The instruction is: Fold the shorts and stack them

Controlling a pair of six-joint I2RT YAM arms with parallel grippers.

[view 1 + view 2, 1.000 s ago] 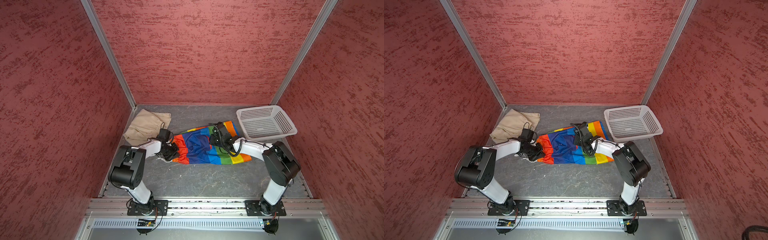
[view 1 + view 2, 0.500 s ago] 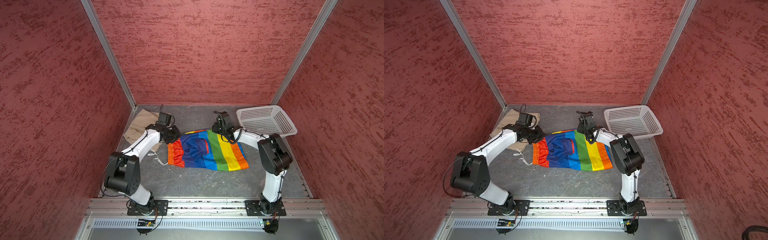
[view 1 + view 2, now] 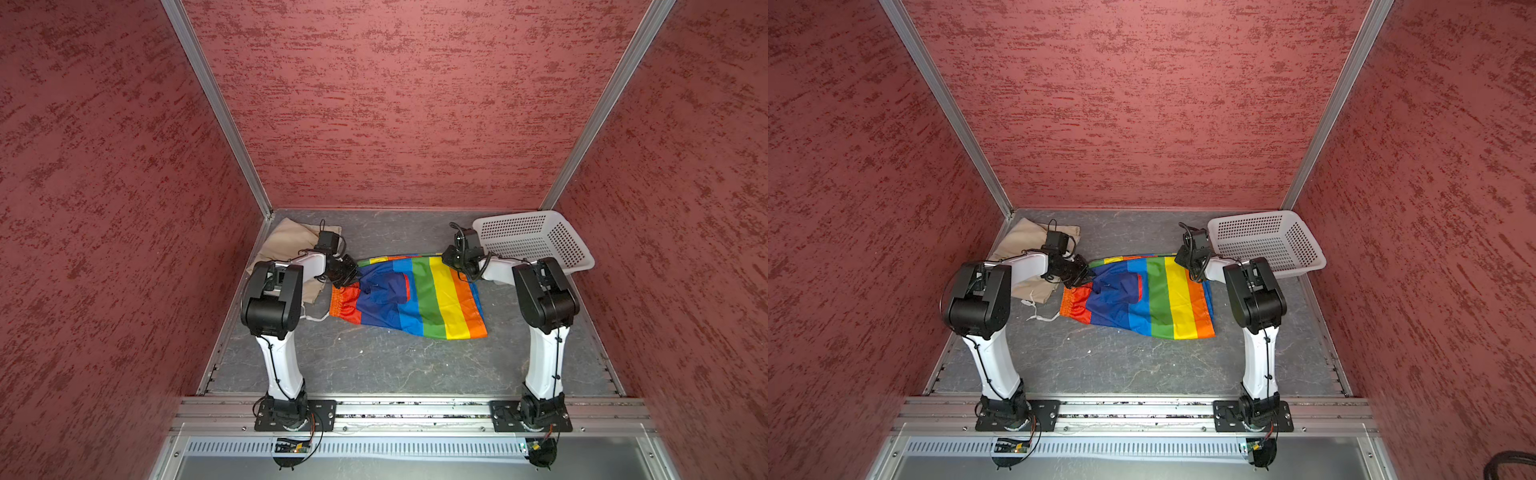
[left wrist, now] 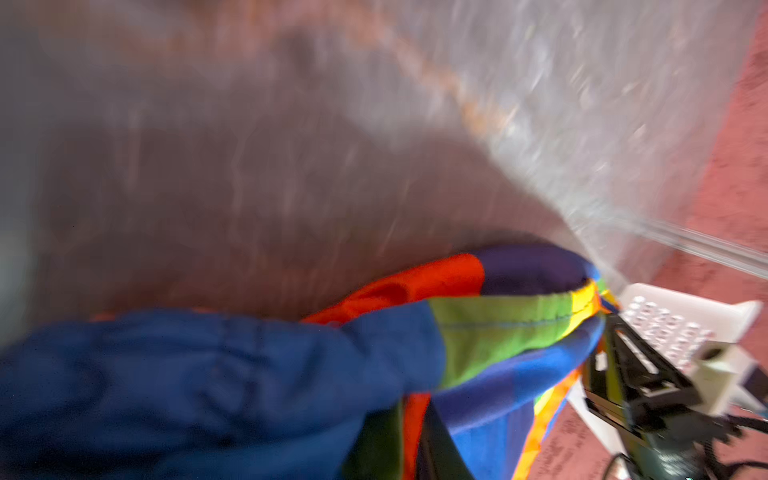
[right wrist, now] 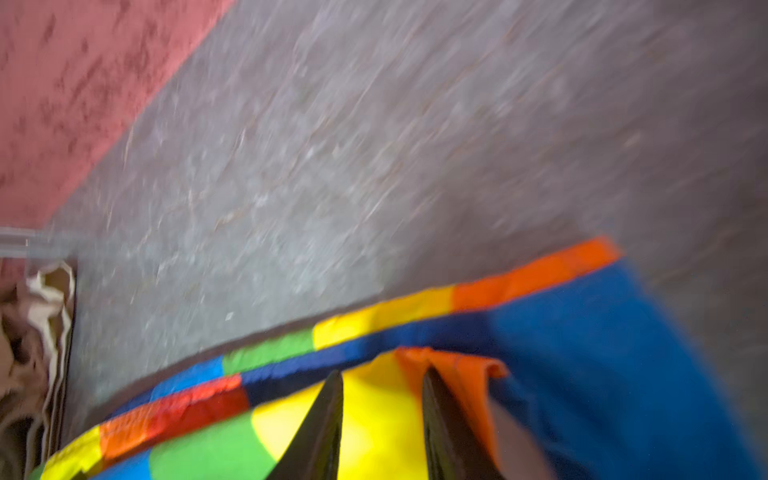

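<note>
**Near:** rainbow shorts (image 3: 415, 299) lie spread at centre, long axis left-right, waist toward my left arm. **At their far corners:** left gripper (image 3: 347, 272) is at the waist, its jaws part-shut on the cloth. Right gripper (image 5: 382, 374) stands part-open over the yellow stripe. **Behind:** beige shorts (image 3: 286, 243) far left; basket (image 3: 515, 216) far right, empty.

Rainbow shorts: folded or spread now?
Folded: shorts lie flat, doubled; a second striped layer peeks out along the far edge.

Both top views look down over the whole floor (image 3: 395, 365) — wrist views, close, share the rainbow shorts (image 4: 490, 332).
</note>
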